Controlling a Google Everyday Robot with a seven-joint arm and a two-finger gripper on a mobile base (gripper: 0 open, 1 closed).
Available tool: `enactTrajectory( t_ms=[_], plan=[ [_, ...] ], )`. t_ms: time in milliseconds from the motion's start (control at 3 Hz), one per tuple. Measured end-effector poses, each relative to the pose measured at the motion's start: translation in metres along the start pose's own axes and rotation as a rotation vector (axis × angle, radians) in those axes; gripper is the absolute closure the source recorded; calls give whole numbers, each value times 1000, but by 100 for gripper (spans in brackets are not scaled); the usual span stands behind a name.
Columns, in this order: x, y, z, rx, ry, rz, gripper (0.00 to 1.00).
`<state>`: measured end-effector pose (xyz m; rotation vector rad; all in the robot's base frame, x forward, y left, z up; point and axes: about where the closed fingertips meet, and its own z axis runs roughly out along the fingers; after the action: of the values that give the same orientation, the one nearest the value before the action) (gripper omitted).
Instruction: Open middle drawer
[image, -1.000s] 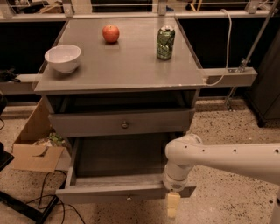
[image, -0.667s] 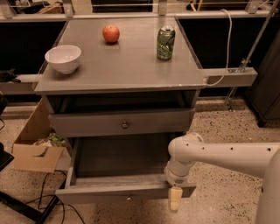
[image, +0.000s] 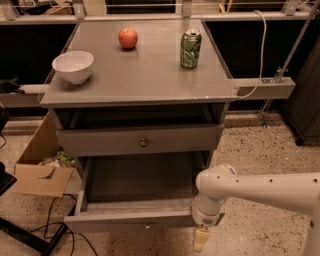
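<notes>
The middle drawer (image: 135, 220) is pulled far out of the grey cabinet. Its dark grey inside shows, and its small round knob (image: 146, 226) sits at the centre of the front. My gripper (image: 200, 239) hangs down from the white wrist (image: 207, 212) at the right end of this drawer's front. It points at the floor, right of the knob and apart from it. Above, a second drawer front (image: 140, 141) with its own knob stands slightly out, with a dark gap over it.
On the cabinet top (image: 150, 75) stand a white bowl (image: 73, 66), a red apple (image: 128, 38) and a green can (image: 190, 48). A cardboard box (image: 37, 172) and cables lie on the floor at left. A white cable hangs at the right rail (image: 262, 87).
My wrist and gripper have shifted slightly right at the drawer's right front corner. The drawer has not moved.
</notes>
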<state>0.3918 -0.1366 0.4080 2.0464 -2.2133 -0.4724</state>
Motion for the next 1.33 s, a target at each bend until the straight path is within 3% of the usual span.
enactTrajectory(
  t_ms=[333, 1000, 1333],
  plan=[
    [-1, 2, -1, -6, -10, 20, 57],
    [-3, -6, -4, -8, -11, 24, 100],
    [-3, -11, -6, -8, -11, 24, 100]
  ],
)
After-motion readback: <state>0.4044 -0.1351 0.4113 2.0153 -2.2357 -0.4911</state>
